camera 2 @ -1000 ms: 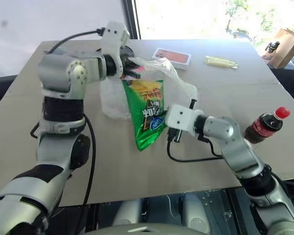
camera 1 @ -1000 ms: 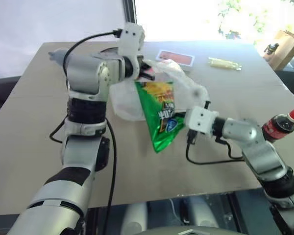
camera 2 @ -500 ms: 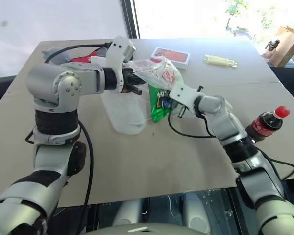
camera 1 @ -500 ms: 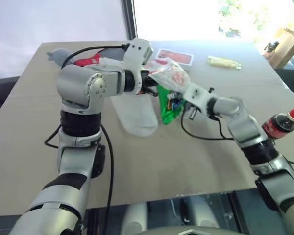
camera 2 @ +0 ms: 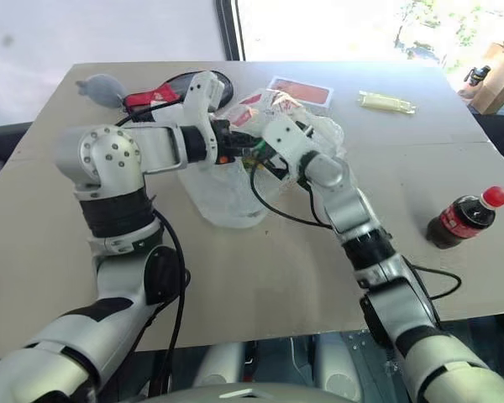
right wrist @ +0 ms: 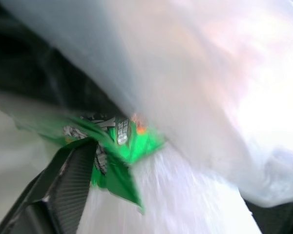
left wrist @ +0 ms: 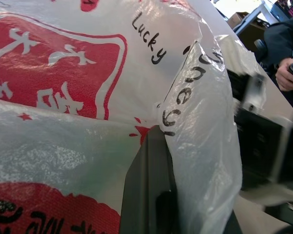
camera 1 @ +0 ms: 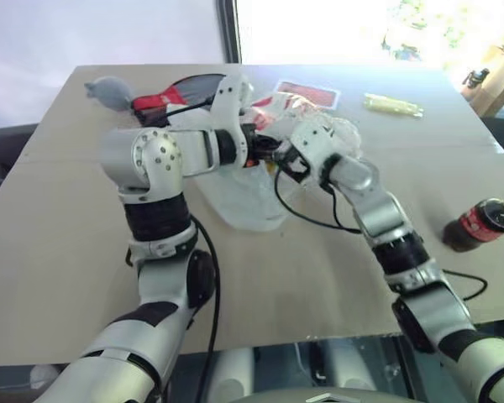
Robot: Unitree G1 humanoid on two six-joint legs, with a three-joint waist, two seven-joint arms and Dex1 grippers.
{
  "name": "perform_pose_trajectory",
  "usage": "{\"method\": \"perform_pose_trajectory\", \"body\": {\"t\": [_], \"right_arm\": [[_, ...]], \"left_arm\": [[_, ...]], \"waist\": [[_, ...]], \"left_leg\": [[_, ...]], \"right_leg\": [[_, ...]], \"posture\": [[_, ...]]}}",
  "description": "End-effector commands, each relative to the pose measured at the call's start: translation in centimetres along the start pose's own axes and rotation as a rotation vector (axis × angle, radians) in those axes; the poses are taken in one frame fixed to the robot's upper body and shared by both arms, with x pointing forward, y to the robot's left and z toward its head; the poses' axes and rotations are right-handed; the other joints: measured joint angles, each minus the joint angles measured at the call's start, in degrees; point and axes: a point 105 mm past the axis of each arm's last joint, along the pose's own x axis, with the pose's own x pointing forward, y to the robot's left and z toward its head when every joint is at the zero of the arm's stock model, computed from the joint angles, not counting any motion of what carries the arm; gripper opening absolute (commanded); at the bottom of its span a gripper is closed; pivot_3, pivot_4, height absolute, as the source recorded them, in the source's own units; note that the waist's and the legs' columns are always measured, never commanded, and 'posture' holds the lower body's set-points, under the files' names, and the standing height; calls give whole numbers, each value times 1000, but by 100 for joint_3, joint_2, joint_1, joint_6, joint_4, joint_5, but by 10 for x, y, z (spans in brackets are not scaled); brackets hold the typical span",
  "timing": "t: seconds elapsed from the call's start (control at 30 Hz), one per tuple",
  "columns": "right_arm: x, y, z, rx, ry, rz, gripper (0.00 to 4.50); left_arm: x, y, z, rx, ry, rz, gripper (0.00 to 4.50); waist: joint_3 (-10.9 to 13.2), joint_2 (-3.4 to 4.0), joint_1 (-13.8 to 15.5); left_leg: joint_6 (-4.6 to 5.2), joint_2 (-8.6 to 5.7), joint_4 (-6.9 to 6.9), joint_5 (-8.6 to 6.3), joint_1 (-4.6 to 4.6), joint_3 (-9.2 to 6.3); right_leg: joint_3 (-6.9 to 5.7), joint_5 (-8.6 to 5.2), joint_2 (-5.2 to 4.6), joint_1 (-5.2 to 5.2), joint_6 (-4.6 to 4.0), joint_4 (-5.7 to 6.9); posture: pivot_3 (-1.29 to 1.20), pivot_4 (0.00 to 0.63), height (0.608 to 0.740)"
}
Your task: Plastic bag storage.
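The plastic bag (camera 2: 227,197), translucent white with red print, hangs from my left gripper (camera 2: 235,143), and its bottom sags onto the tabletop (camera 2: 260,277). That gripper is shut on the bag's rim; its black finger (left wrist: 151,195) is wrapped in the plastic (left wrist: 63,97). My right gripper (camera 2: 256,155) is pushed into the bag's mouth from the right, close against the left one. It stands open. The green snack packet (right wrist: 115,161) lies beside its one visible finger (right wrist: 63,190), under the bag's film. Most of the packet is hidden by the bag.
A cola bottle (camera 2: 464,217) lies near the table's right edge. At the back are a red box (camera 2: 300,91), a yellow packet (camera 2: 386,102), a grey lump (camera 2: 101,86) and a red-and-black item (camera 2: 164,92). A person's hand (left wrist: 288,73) shows beyond the table.
My right gripper moved forward and left, carrying the green packet from below the bag into its mouth, and its jaws opened. The left wrist rolled, still gripping the rim.
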Motion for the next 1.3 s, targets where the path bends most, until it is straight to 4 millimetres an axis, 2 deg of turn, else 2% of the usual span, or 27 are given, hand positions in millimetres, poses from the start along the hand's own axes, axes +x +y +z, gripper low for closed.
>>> {"method": "perform_pose_trajectory", "body": {"t": [0.03, 0.1, 0.23, 0.3, 0.37, 0.47, 0.5, 0.57, 0.63, 0.73, 0.87, 1.03, 1.17, 1.3], "right_arm": [[-36, 6, 43, 85, -156, 88, 4432], [-59, -5, 49, 170, -175, 85, 4432], [-95, -11, 55, 146, -168, 71, 4432], [-125, -17, 60, 78, -160, 10, 4432], [-154, -32, 65, -46, -131, -139, 4432], [-195, -71, 65, -144, -23, -443, 4432], [-210, -85, 64, -156, 16, -553, 4432], [-237, -106, 52, -56, 89, -707, 4432], [-254, -115, 43, 33, 122, -783, 4432], [-276, -113, 12, 77, 275, -837, 4432], [-295, -108, -21, 208, 350, -992, 4432], [-293, -100, -56, 339, 378, -1031, 4432], [-280, -99, -82, 408, 367, -1003, 4432], [-267, -102, -94, 449, 324, -956, 4432]], "left_arm": [[-1, 6, 11, -14, -77, 18, 0], [3, 12, 12, -48, -90, 41, 0], [9, 11, 15, -63, -105, 41, 0], [14, 12, 18, -73, -111, 46, 0], [20, 14, 19, -83, -115, 51, 0], [30, 13, 20, -83, -105, 42, 0], [32, 12, 20, -77, -100, 35, 0], [38, 7, 19, -65, -89, 15, 0], [42, 5, 18, -56, -80, 1, 0], [48, 0, 13, -35, -59, -18, 0], [50, -1, 13, -30, -58, -22, 0], [48, 2, 12, -29, -60, -13, 0], [44, 8, 9, -41, -64, 6, 0], [41, 9, 10, -42, -72, 9, 0]], "waist": [[1, 2, -25], [2, 3, -48], [1, 2, -17], [2, 3, -5], [3, 4, 33], [3, 4, 25], [2, 3, 17], [2, 3, 23], [2, 3, 23], [1, 2, 47], [1, 3, 16], [0, 7, -35], [0, 7, -34], [1, 9, -38]], "left_leg": [[0, 0, -2, 0, 0, 0], [-2, 2, -3, 2, 6, 0], [24, 0, 8, -13, 10, -5], [25, 0, 13, -14, 11, -7], [26, -3, 17, -14, 8, -10], [27, -5, 21, -14, 10, -4], [27, -5, 21, -14, 11, -4], [27, -3, 23, -14, 15, -6], [27, -3, 24, -14, 14, -7], [27, -4, 23, -14, 14, -7], [27, -4, 22, -14, 11, -2], [27, -4, 26, -13, 18, -2], [27, -4, 32, -13, 20, -2], [27, -4, 35, -13, 20, -1]], "right_leg": [[0, 0, 1, 0, 0, 0], [2, 0, 4, -2, 0, 14], [-3, -1, 4, -2, 0, 35], [-4, -1, 4, 0, 0, 41], [-6, -2, 3, -1, 0, 42], [0, -2, 2, -1, 0, 42], [0, -2, 2, -1, 1, 42], [-2, -3, 4, 0, 0, 49], [-1, -3, 4, 1, 0, 51], [-1, -3, 4, 2, -1, 49], [6, -3, 4, -1, -1, 46], [8, -4, 5, -1, 1, 60], [9, -4, 5, -1, 1, 66], [9, -4, 5, 0, 1, 69]], "posture": [[0, 150, 740], [0, 150, 740], [0, 150, 740], [0, 150, 740], [0, 150, 740], [0, 150, 740], [0, 150, 740], [0, 150, 740], [0, 150, 740], [0, 150, 740], [0, 150, 740], [0, 150, 740], [0, 150, 740], [0, 150, 740]]}}
